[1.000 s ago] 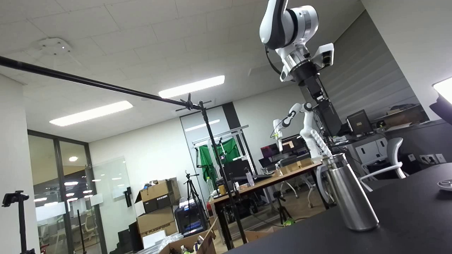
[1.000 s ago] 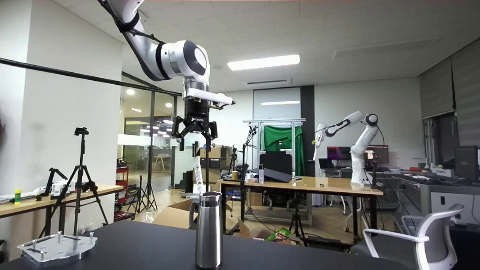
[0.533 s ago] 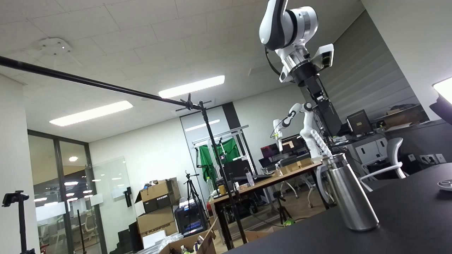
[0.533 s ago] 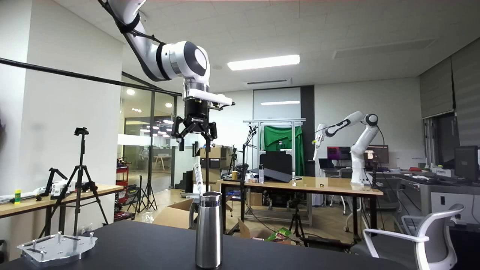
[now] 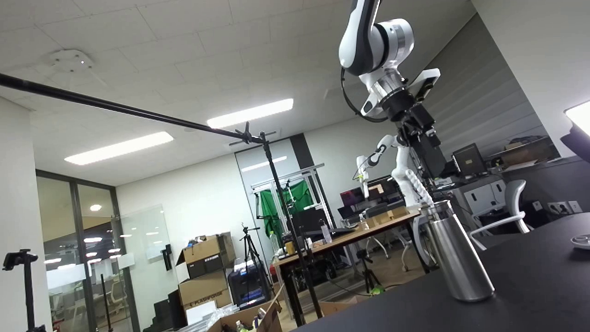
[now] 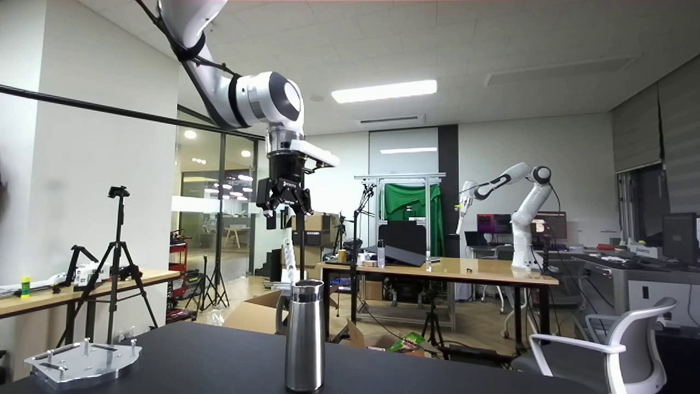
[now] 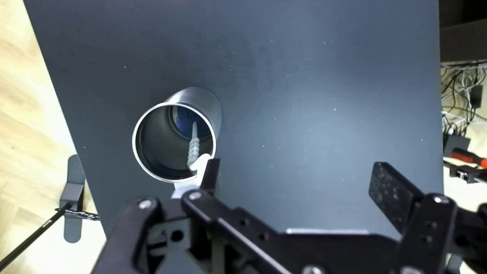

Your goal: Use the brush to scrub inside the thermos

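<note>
On the dark tabletop [image 6: 219, 355] the steel thermos [image 6: 305, 342] is stood upright, mouth up, apparently so that it can be reached from above. Inside it the white brush [image 7: 193, 151] is set at a lean, its upper end left out, probably for grasping. Above, the gripper [image 7: 298, 177] is held wide with nothing gripped, presumably readied for that end.

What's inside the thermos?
The brush: in the wrist view it reaches down toward a dark blue area I can't identify. In both exterior views only its top shows; the thermos hides the rest.
</note>
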`<state>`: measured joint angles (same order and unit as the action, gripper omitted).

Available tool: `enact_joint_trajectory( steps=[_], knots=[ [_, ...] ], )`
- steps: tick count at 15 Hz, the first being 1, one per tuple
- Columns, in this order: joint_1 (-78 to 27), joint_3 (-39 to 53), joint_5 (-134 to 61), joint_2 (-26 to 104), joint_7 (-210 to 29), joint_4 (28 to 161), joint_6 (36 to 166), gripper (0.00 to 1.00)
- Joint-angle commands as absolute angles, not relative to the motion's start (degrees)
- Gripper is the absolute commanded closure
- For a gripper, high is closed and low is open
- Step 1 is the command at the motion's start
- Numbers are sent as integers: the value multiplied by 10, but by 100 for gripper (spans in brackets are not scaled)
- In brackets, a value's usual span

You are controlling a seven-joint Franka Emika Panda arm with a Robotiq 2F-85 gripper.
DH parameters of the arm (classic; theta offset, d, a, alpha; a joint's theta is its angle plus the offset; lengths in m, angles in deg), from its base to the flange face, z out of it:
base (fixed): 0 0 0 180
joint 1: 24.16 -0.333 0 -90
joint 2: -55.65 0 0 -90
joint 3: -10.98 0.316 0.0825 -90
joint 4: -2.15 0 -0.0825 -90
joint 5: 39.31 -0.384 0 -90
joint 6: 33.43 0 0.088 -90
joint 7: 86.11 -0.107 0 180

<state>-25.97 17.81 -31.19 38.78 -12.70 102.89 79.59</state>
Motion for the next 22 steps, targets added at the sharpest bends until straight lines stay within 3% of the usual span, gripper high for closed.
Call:
enact_joint_trajectory(
  steps=[1, 13, 22],
  knots=[
    [-273, 173, -244, 365, -92, 988, 782, 0],
    [-317, 175, -137, 286, -79, 920, 818, 0],
    [-318, 182, -192, 227, -83, 853, 783, 0]
  ],
)
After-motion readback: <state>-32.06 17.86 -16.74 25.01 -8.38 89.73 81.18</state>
